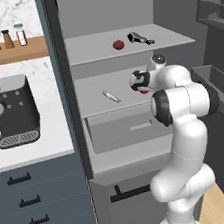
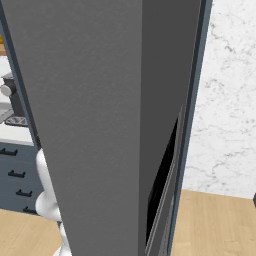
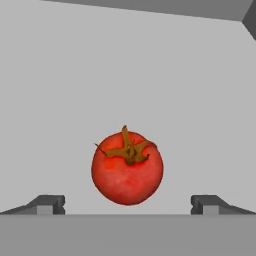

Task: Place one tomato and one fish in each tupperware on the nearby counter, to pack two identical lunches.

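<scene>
Fridge shelf (image 3: 60, 100): tomato (image 3: 127, 167) ahead of tips of wide-spread end effector (image 3: 127, 204).

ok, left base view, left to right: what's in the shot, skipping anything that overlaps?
Black coffee machine on the white counter → slender pale silvery-green fish on the middle fridge shelf → small glossy red tomato on the top shelf → dark fish beside it.

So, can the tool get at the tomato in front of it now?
Probably yes. In the hand view the tomato lies on a bare shelf, centred ahead of the tool, whose jaws stand wide apart. Nothing sits between them.
</scene>
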